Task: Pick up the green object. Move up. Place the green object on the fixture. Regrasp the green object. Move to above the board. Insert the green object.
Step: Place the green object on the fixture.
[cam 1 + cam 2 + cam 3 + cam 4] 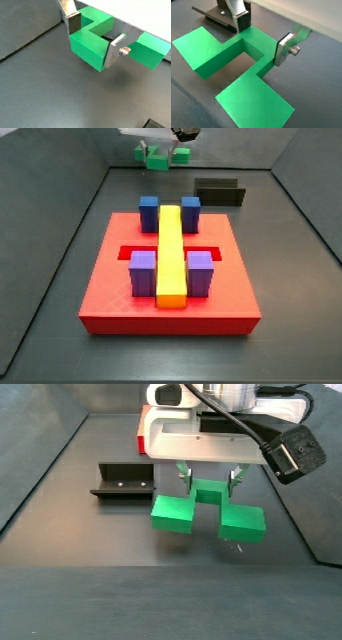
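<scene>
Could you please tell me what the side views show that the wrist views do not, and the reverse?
Only the side views show the board with its blue and purple blocks and yellow bar.

Only the wrist views show the fingers closely, clamped on the green object's middle.

Both share the gripper holding the green object off the floor, with the fixture standing apart from it.

No readable text, label, brand or number shows anywhere, not on the gripper [207,482], the green object [201,514] or the board [120,293]
</scene>
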